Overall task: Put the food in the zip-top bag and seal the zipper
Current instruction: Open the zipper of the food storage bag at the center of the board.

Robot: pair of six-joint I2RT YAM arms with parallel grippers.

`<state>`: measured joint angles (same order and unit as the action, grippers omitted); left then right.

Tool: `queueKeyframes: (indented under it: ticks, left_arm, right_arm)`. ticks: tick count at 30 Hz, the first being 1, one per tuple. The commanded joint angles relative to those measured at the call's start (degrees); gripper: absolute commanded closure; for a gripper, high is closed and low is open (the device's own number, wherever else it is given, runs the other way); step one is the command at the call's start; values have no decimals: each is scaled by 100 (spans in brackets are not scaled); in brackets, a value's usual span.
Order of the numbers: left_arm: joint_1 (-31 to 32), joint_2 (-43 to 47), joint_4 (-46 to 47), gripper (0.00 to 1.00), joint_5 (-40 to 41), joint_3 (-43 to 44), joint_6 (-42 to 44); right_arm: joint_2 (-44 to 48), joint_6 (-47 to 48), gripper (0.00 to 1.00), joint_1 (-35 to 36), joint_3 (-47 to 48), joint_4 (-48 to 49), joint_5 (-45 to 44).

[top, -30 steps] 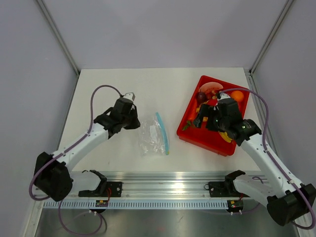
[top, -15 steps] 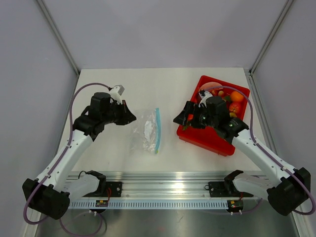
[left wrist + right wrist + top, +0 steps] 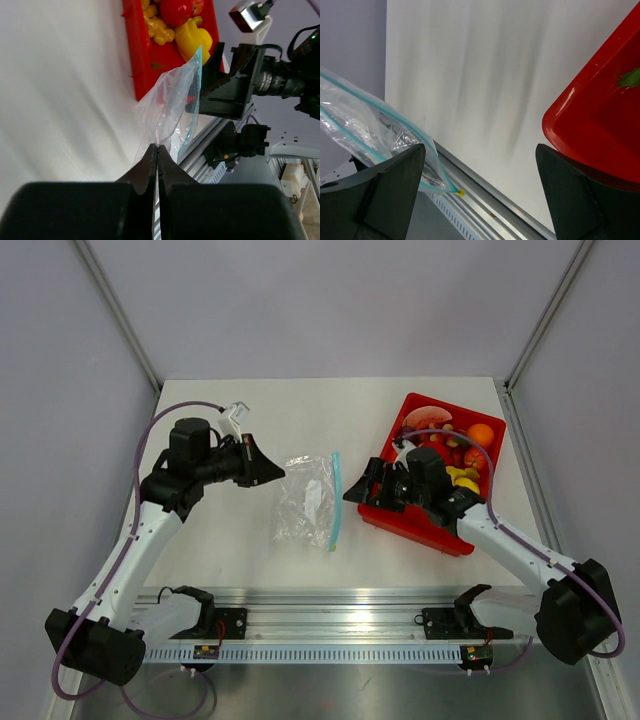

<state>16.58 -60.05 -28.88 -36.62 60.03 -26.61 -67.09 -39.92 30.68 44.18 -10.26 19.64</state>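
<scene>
Between the two arms, mid-counter (image 3: 300, 410), my left hand (image 3: 157, 150) is pinched tight on the zip-top bag (image 3: 308, 502), gripping thin film at the edge opposite the zipper (image 3: 335, 502). My right hand (image 3: 362, 486) stands wide apart and holds nothing, just beside the bag's mouth and the red tray (image 3: 420, 525). The bag looks feather-light, floppy and slick, so it will likely sag and slip; I'd take the stiffer blue strip to hold the mouth open. The food (image 3: 180, 7) sits in the tray, glossy and round, likely to roll, so grip it across the middle. I can't pick out the purple one. No labels or writing readable anywhere.
</scene>
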Motion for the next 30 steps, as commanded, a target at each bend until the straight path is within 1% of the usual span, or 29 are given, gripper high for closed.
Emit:
queueKeyframes:
  ticks: [1,6,13,16,17,18,20,21,24,25,26,27,28,29,30]
  left_arm:
    - [-23,55,594,100,-565,141,-335]
    - [-32,2,656,100,-539,53,-371]
    - [-32,-42,603,100,-433,-9,-283]
    - [-32,-86,726,100,-512,-105,-353]
    - [-32,-86,752,100,-530,-132,-380]
    - [-32,-103,840,100,-539,-158,-397]
    - [-32,-129,876,100,-539,-220,-406]
    - [-32,-173,876,100,-530,-229,-406]
    - [-41,-296,823,100,-355,-246,-275]
    - [-41,-444,771,100,-180,-185,-144]
    - [-41,-524,701,100,-100,-150,-56]
    - [-41,-603,535,98,-13,-89,32]
    - [-41,-787,446,91,267,-36,181]
    - [-41,-867,193,50,444,104,278]
    - [-41,-955,51,28,602,184,366]
  right_arm:
    - [-155,81,1,271,63,473,260]
    - [-147,64,1,465,-50,955,462]
    - [-32,90,1,474,-15,965,637]
    - [-85,-41,1,527,-33,1403,717]
    - [-102,-68,2,562,-24,1474,726]
    - [-172,-103,12,580,2,1570,726]
    - [-269,-156,27,694,143,1580,691]
    - [-357,-148,45,720,195,1528,664]
    - [-480,-147,71,826,354,1422,550]
    - [-498,-156,90,835,389,1369,428]
    - [-515,-174,98,835,415,1308,340]
    - [-559,-191,100,835,468,1073,243]
    - [-577,-200,100,843,599,844,-19]
    - [-647,-209,100,844,696,459,-169]
    - [-691,-218,100,844,810,237,-327]
